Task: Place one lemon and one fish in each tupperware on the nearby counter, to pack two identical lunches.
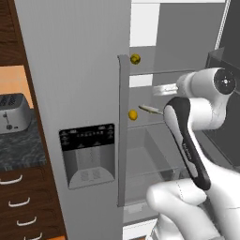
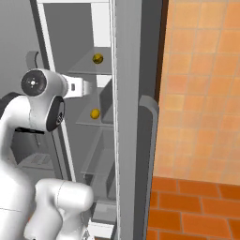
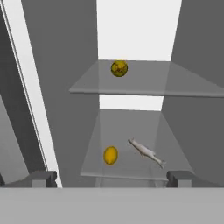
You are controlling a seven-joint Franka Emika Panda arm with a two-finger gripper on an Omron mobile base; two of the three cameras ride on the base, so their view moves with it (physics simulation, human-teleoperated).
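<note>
Fridge door open so food reachable; hand [image 3: 111, 177] spread wide, empty, aimed at lower shelf [image 3: 131, 168] centre frame: lemon [image 3: 110, 155] beside fish [image 3: 146, 152], second lemon [image 3: 119, 68] on shelf above

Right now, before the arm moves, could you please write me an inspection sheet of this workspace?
Surface: glass fridge shelves, two levels.
Job's things: upper lemon on the top shelf; lower lemon beside one fish on the shelf below, apart.
Clutter: toaster on the counter.
Grippers: gripper open, short of the lower shelf, holding nothing.
Cables: nothing seen.
Surroundings: open fridge, door dispenser, orange tiled wall.
</note>
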